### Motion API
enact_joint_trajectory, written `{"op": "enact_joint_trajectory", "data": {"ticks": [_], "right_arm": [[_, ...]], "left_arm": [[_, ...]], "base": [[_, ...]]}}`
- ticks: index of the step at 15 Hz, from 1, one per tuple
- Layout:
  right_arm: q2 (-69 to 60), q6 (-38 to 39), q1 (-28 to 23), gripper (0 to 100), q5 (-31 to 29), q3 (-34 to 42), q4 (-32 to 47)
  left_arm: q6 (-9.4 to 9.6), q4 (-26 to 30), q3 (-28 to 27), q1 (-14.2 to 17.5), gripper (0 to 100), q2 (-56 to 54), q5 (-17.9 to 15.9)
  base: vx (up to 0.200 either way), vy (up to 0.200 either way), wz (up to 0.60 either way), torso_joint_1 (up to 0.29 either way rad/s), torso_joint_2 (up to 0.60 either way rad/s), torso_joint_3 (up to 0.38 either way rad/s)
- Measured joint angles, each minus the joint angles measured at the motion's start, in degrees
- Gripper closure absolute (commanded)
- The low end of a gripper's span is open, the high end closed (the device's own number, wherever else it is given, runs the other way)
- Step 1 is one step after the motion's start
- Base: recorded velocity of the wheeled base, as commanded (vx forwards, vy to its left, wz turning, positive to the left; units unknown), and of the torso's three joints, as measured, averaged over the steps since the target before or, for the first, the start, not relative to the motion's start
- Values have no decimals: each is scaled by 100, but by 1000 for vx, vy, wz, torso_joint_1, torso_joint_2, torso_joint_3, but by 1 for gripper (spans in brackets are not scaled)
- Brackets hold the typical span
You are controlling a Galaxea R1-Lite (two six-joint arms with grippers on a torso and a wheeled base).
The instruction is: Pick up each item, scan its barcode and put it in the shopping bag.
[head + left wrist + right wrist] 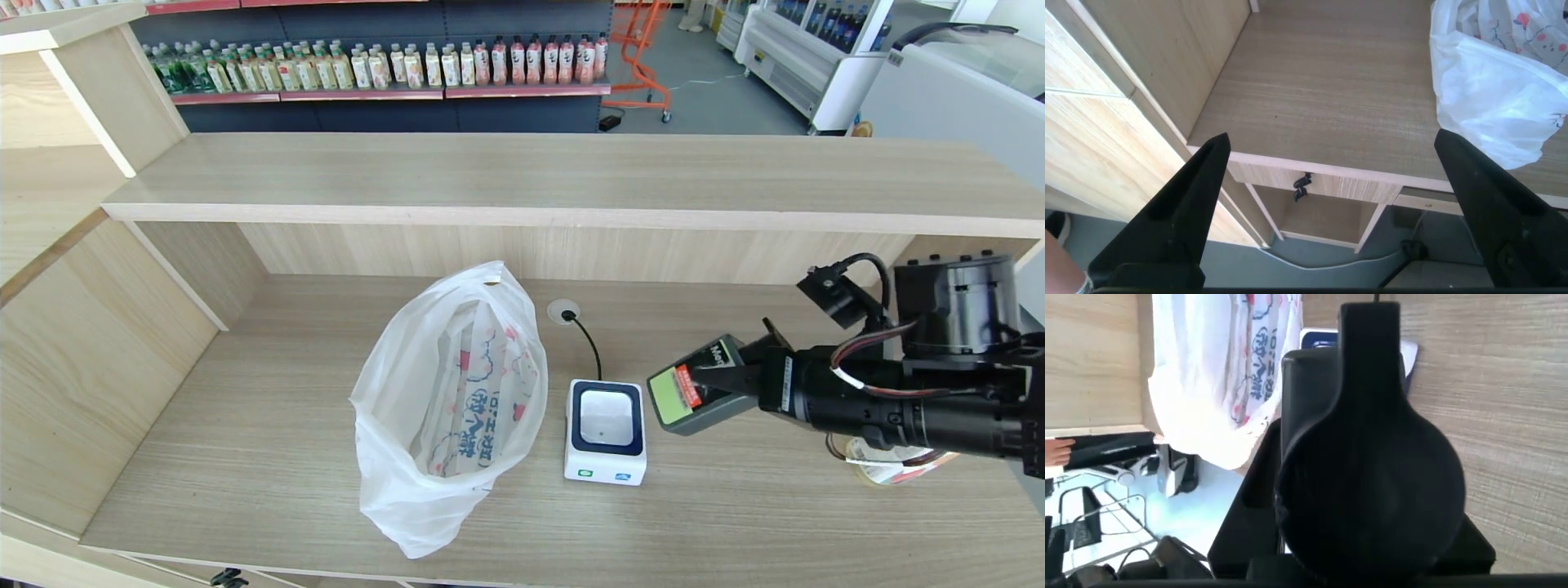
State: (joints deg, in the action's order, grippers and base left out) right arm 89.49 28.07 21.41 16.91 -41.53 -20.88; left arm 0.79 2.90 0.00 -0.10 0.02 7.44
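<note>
My right gripper (718, 382) is shut on a dark grey box with a green and red label (694, 390), held just right of and above the white barcode scanner (605, 429). The white plastic shopping bag (447, 400) stands open left of the scanner, with a printed package inside. In the right wrist view the held box (1368, 457) hides most of the scanner (1319, 339), and the bag (1221, 376) lies beyond it. My left gripper (1331, 212) hangs open off the counter's near left edge, with the bag (1498, 90) off to one side.
A round item with a red and white label (890, 467) lies on the counter under my right arm. The scanner's cable runs to a hole (563, 311) at the back. A raised wooden ledge (571, 175) borders the counter behind, and a side wall (90, 351) closes the left.
</note>
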Motion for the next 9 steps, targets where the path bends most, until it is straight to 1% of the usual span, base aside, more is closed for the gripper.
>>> {"op": "enact_joint_trajectory", "data": {"ticks": [3, 9], "right_arm": [[603, 395, 244, 100, -60, -133, -378], [1365, 411, 623, 100, -95, -428, -561]], "left_arm": [[-1, -1, 0, 0, 0, 0, 2], [0, -1, 0, 0, 0, 0, 2]], "base": [[0, 0, 0, 0, 0, 0], [0, 0, 0, 0, 0, 0]]}}
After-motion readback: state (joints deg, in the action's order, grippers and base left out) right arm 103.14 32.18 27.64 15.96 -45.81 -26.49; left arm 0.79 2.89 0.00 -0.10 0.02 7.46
